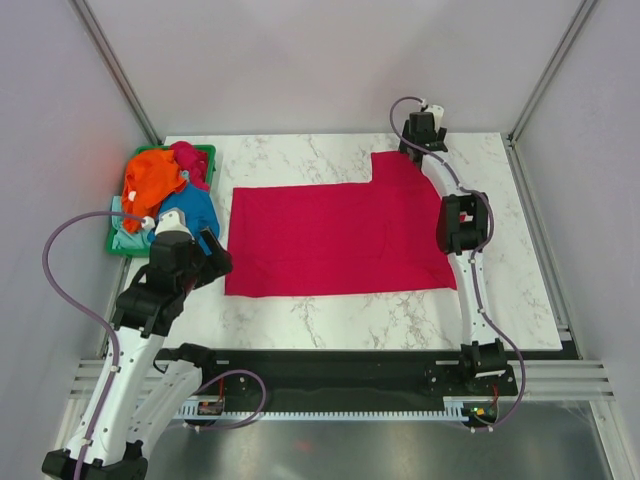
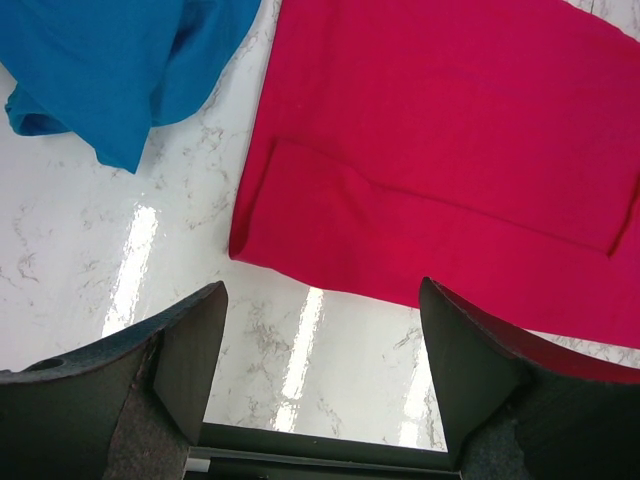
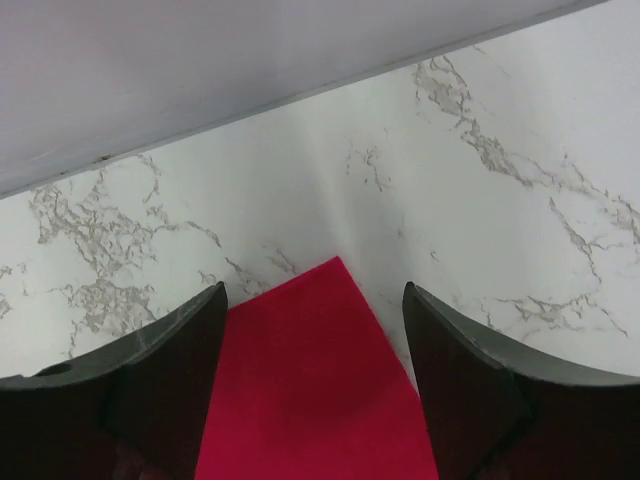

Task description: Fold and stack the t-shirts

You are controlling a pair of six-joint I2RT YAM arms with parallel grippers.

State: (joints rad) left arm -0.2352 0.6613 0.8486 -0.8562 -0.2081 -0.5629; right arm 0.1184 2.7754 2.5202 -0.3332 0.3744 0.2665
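A magenta-red t-shirt [image 1: 340, 235] lies spread flat across the middle of the marble table, with one sleeve reaching toward the far right. My right gripper [image 1: 416, 148] hovers over that sleeve's far corner. In the right wrist view, the red cloth corner [image 3: 310, 400] lies below and between the open fingers of the right gripper [image 3: 314, 292], not pinched. My left gripper [image 1: 214, 248] is open above bare marble beside the shirt's near left corner [image 2: 300, 230]; the left gripper [image 2: 322, 290] holds nothing. Orange [image 1: 155, 175], blue [image 1: 192, 208] and pale mint [image 1: 124, 238] shirts are heaped at the left.
A green plastic basket [image 1: 206, 150] stands at the table's far left with the heaped shirts in it; the blue one [image 2: 110, 70] spills onto the marble. More magenta cloth [image 1: 190, 158] shows in the basket. A wall runs close behind the right gripper.
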